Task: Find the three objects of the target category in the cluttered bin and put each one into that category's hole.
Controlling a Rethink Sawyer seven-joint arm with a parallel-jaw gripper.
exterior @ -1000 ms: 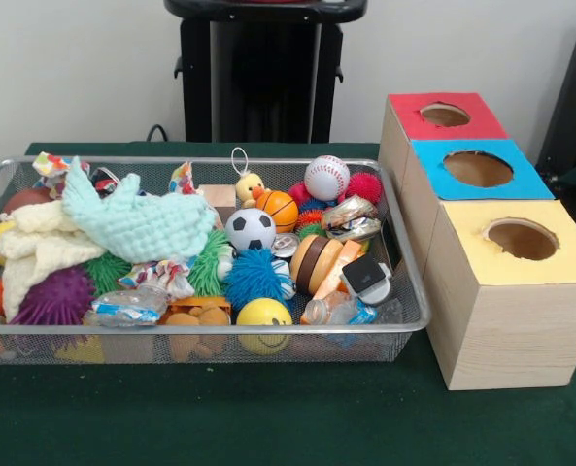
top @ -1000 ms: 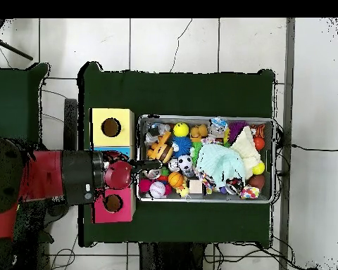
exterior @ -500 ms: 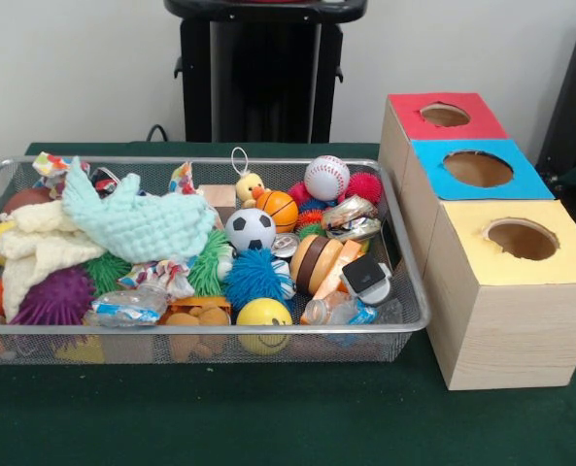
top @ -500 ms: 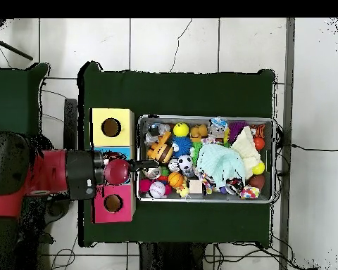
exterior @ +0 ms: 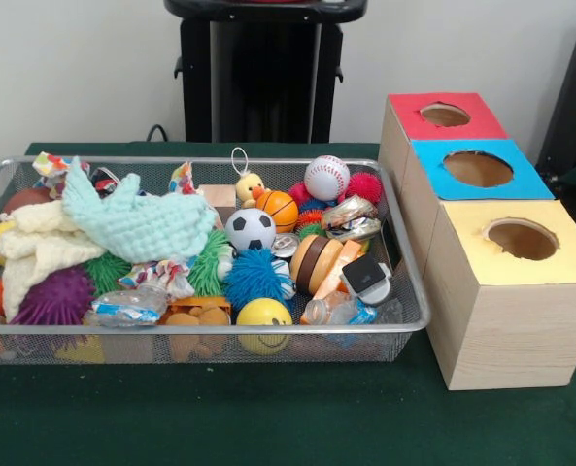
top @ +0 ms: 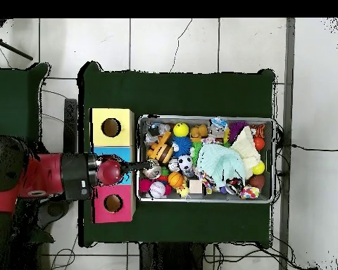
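Note:
A wire mesh bin (exterior: 268,331) is packed with toys: a baseball (exterior: 326,178), a small basketball (exterior: 278,209), a soccer ball (exterior: 251,230), a yellow smiley ball (exterior: 264,315), a blue fuzzy ball (exterior: 254,277), a crushed can (exterior: 351,214) and a mint cloth (exterior: 137,223). To the right stand three boxes with round holes: red (exterior: 409,121), blue (exterior: 530,181) and yellow (exterior: 564,262). The overhead view alone shows my gripper (top: 139,166), above the blue box (top: 124,150) and reaching to the bin's (top: 207,117) left rim. Whether it holds anything is unclear.
A cream cloth (exterior: 35,248), a purple spiky ball (exterior: 59,296) and a plastic bottle (exterior: 341,311) lie among the clutter. Green cloth (exterior: 268,417) covers the table in front of the bin. My red arm (top: 45,176) stretches in from the overhead view's left.
In the overhead view my arm has drawn back a little to the left, with the gripper still at the bin's left rim. The bin's contents have not moved.

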